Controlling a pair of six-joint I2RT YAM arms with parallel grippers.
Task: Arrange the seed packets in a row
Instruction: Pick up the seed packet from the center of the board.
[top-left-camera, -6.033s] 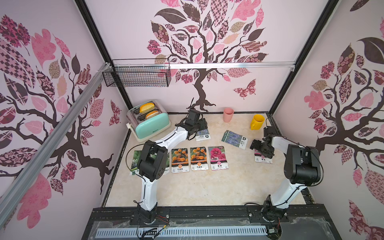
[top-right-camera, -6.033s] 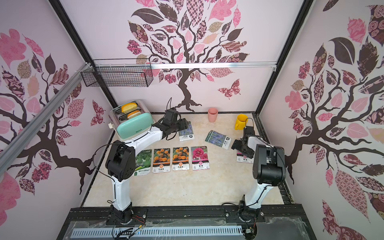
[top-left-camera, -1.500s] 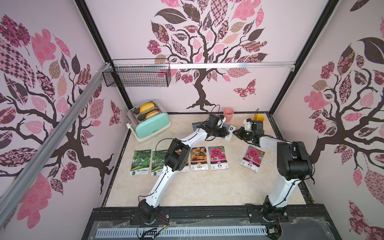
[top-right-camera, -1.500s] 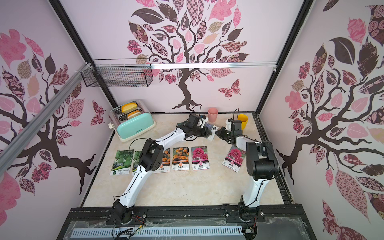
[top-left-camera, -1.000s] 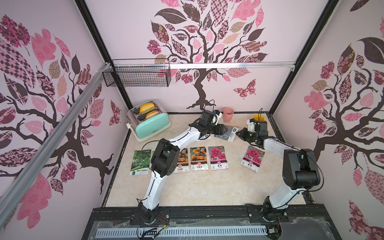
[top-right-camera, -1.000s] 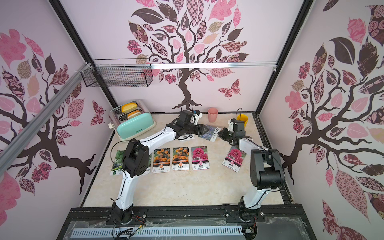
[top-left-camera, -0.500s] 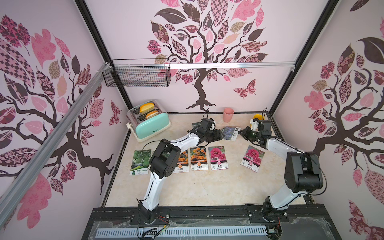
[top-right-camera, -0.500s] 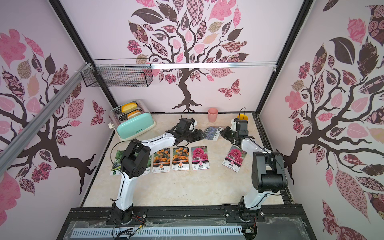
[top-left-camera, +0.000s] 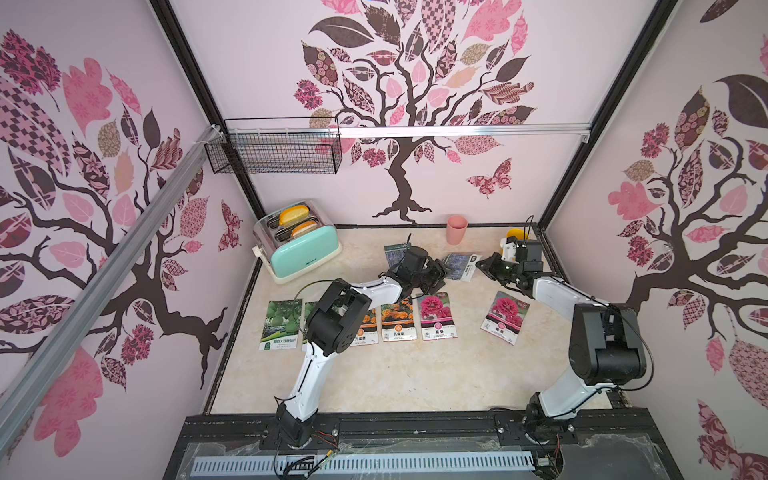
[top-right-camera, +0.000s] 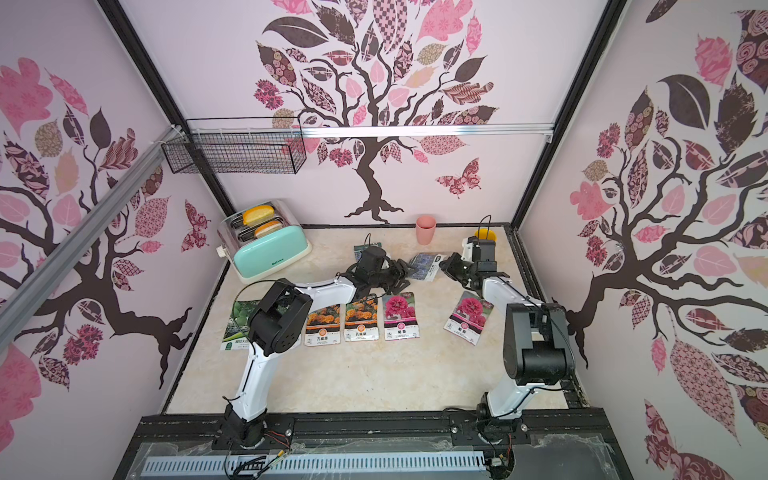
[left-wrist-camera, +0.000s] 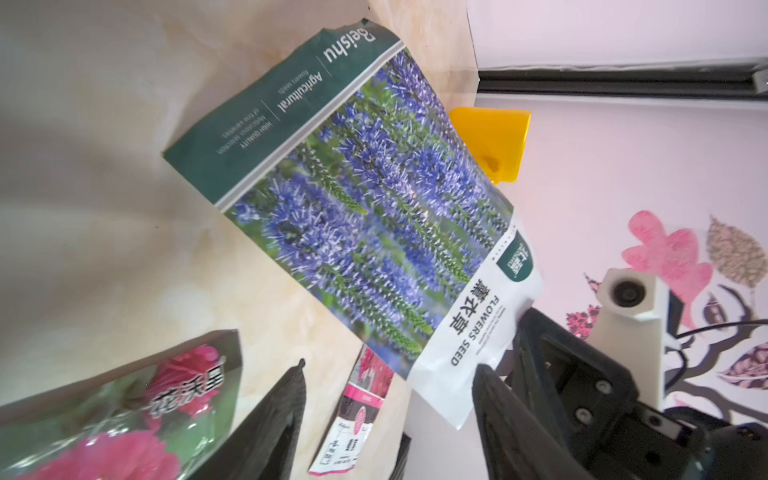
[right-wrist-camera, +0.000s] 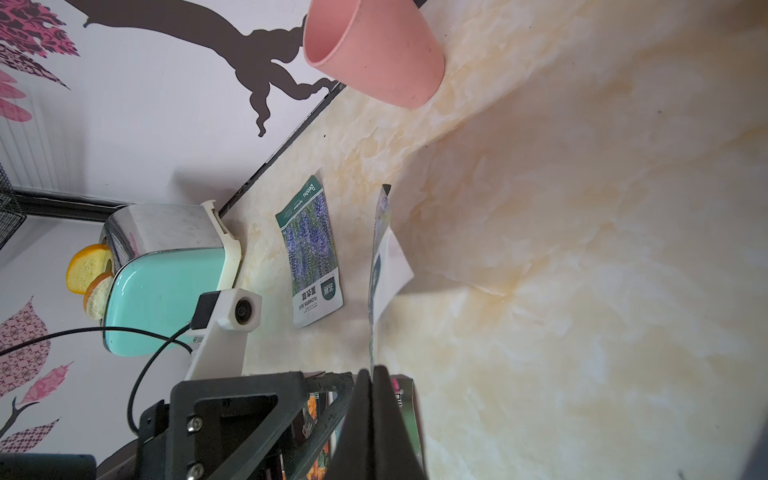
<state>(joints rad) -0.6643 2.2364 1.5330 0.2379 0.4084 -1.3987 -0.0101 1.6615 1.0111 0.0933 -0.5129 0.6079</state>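
Observation:
My right gripper (top-left-camera: 482, 264) is shut on the white label end of a purple lavender seed packet (top-left-camera: 460, 266), which it holds off the table near the back; the right wrist view shows it edge-on (right-wrist-camera: 380, 257). My left gripper (top-left-camera: 437, 276) stands open beside that packet's other end, with nothing between its fingers (left-wrist-camera: 282, 415). A second lavender packet (top-left-camera: 395, 251) lies flat behind my left wrist. In a row lie a gourd packet (top-left-camera: 280, 318), a second one largely hidden by my left arm, two marigold packets (top-left-camera: 398, 318) and a magenta packet (top-left-camera: 436, 316). Another magenta packet (top-left-camera: 505, 316) lies tilted to the right.
A mint toaster (top-left-camera: 297, 249) with bread slices stands at the back left. A pink cup (top-left-camera: 457, 228) stands by the back wall and a yellow cup (left-wrist-camera: 490, 141) in the back right corner. A wire basket (top-left-camera: 274, 151) hangs on the wall. Bare tabletop lies in front of the row.
My left gripper has drawn back from the back wall toward the row and closed a little. The right gripper has closed on the lavender packet and lifted it off the table.

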